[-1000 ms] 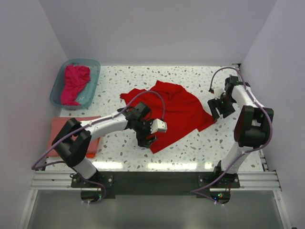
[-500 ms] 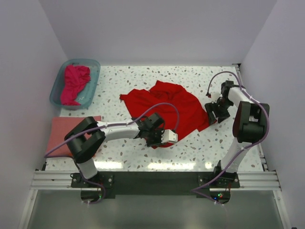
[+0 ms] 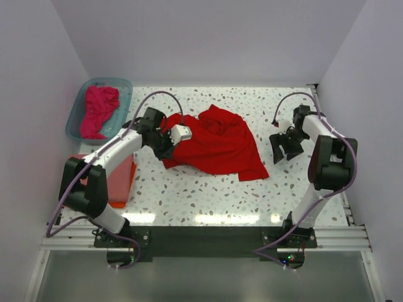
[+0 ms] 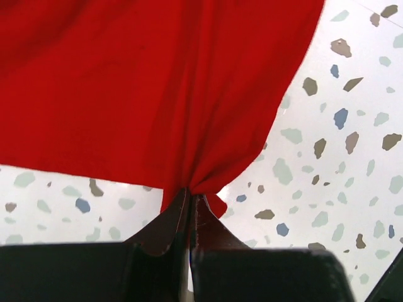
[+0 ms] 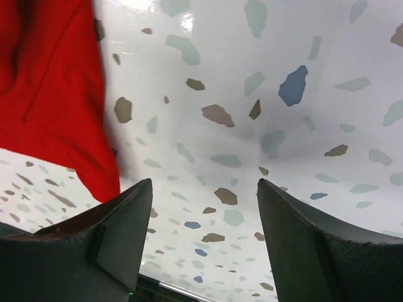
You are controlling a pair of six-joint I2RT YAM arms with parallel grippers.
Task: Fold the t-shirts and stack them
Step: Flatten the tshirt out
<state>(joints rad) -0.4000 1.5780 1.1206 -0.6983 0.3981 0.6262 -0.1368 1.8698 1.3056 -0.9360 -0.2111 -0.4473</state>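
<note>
Inspector: Step in hand?

Technician: Spreading, by my reading. Red t-shirt [image 3: 217, 146] lies crumpled mid-table, neither flat nor folded. Left gripper [image 4: 191, 196] is clamped tight on a bunched edge at the shirt's left side, and the cloth fans out from the closed tips.

Inspector: Right gripper [image 5: 204, 189]?

Technician: Jaws apart, holding nothing. It hangs low over bare table [image 3: 201, 201], just beside the shirt's right edge.

Inspector: What does the next move call for?

Technician: Judgement only. The free claw needs a hold on the opposite edge, then both arms draw the cloth taut and lay it flat before any fold. Thin cloth on a smooth top means the pinch must go low or it catches nothing.

Inspector: Surroundings?

Technician: Folded stack [image 3: 124, 179], salmon over orange, sits at the near left, partly under the left arm [image 3: 119, 151]. Magenta t-shirt [image 3: 99, 108] lies heaped, unfolded, in the teal tub [image 3: 124, 88] at the far left corner.

Inspector: Obstructions?

Technician: The left arm crosses above the stack, so stacking there needs that arm out of the way first.
</note>
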